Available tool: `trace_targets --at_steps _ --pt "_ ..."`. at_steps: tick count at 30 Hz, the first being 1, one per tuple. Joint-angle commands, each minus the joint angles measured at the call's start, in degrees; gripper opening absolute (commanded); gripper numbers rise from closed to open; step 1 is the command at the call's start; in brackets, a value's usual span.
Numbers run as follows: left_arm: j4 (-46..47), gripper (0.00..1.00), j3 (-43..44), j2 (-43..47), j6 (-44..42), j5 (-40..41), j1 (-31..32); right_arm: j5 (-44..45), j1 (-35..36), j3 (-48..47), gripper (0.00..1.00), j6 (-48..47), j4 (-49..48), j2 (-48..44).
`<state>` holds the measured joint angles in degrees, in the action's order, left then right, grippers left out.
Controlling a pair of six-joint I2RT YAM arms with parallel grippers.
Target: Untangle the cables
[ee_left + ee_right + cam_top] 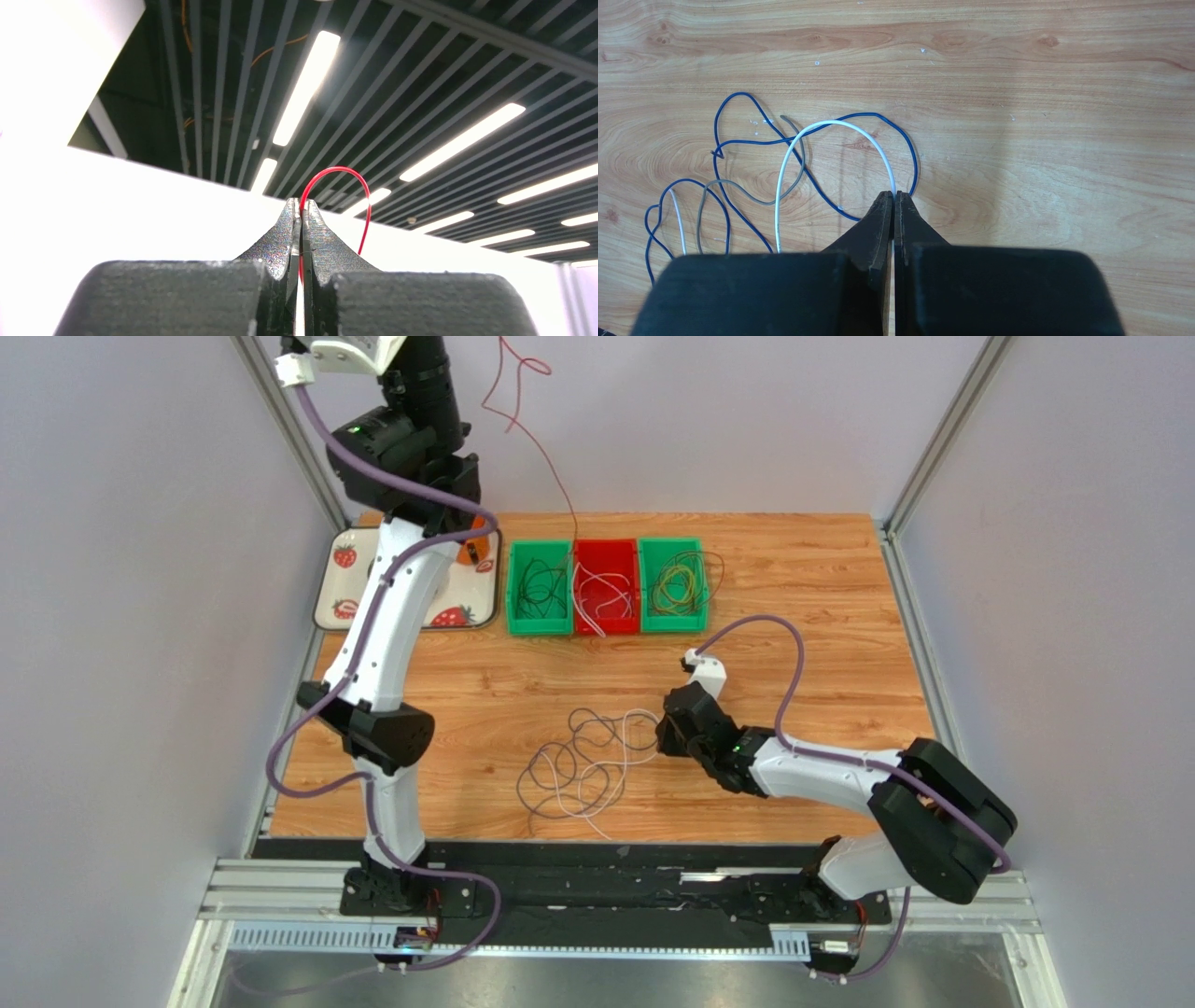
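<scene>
While the left fingers (pixel 284 238) are clamping a red cable (pixel 337 168) high in the air, its tail is hanging down to the red bin (pixel 606 630). The right fingers (pixel 878 224) are pinching a white cable (pixel 829 123) in the tangle (pixel 582 763) of blue, grey and white loops lying on the surface (pixel 814 616).

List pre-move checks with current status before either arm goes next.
1. Grip, left: left gripper shut on red cable: ok.
2. Clearance: red cable hangs clear of the tangle: ok.
3. Drop target: red cable's lower end inside the red bin: cannot tell; it reaches the rear rim.
4. Grip, right: right gripper shut on white cable: ok.
5. Separation: white cable free of blue cable: not ok, they cross.
</scene>
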<state>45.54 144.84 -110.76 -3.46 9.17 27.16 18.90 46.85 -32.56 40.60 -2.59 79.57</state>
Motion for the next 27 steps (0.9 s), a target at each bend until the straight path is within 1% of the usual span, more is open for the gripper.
trace_targets --at_steps 1,3,4,5,6,7,9,10,12,13,17,19,26,27 --pt "6.6 0.00 0.5 -5.7 6.3 3.2 -4.8 1.5 0.4 -2.1 0.00 -0.8 -0.6 0.3" --pt "7.8 0.00 -1.8 -7.4 10.5 4.7 -7.1 1.5 0.4 -2.1 0.00 -1.0 -0.6 0.3" --pt "8.3 0.00 -4.8 -7.8 13.4 4.5 -8.9 1.5 0.4 -2.2 0.00 -1.0 -0.5 0.3" --pt "9.1 0.00 -6.5 -8.1 13.9 5.0 -9.3 1.6 0.4 -2.3 0.00 -1.0 -0.4 0.7" --pt "11.1 0.00 -8.3 -8.1 13.4 5.9 -9.7 1.6 0.3 -2.6 0.00 -1.0 -0.1 0.8" --pt "12.5 0.00 -12.8 -7.8 13.1 6.3 -9.9 1.7 0.4 -3.0 0.00 -1.0 0.0 1.2" --pt "15.7 0.00 -18.2 -5.7 13.7 6.5 -10.2 1.9 0.4 -3.5 0.00 -1.1 0.3 1.8" --pt "16.7 0.00 -23.2 -4.8 14.0 6.4 -10.3 2.0 0.5 -3.8 0.00 -1.0 0.6 2.1" --pt "20.0 0.00 -27.9 -2.7 14.7 6.7 -10.4 2.0 0.5 -4.3 0.00 -1.1 0.9 2.6" --pt "20.8 0.00 -31.9 -2.0 14.9 6.6 -10.4 2.0 0.5 -4.4 0.00 -1.2 1.1 2.8" --pt "24.6 0.00 -40.1 1.4 14.0 9.0 -10.4 2.2 0.8 -4.5 0.00 -1.3 1.2 3.0" --pt "25.1 0.00 -43.7 2.4 11.9 9.7 -10.4 2.1 0.9 -4.5 0.00 -1.3 1.3 2.9" --pt "23.0 0.00 -52.1 7.7 10.3 10.2 -10.6 2.4 1.2 -5.0 0.00 -1.6 1.5 3.3" --pt "22.9 0.00 -55.1 8.4 10.4 10.7 -10.6 2.4 1.2 -5.0 0.00 -1.6 1.5 3.4"
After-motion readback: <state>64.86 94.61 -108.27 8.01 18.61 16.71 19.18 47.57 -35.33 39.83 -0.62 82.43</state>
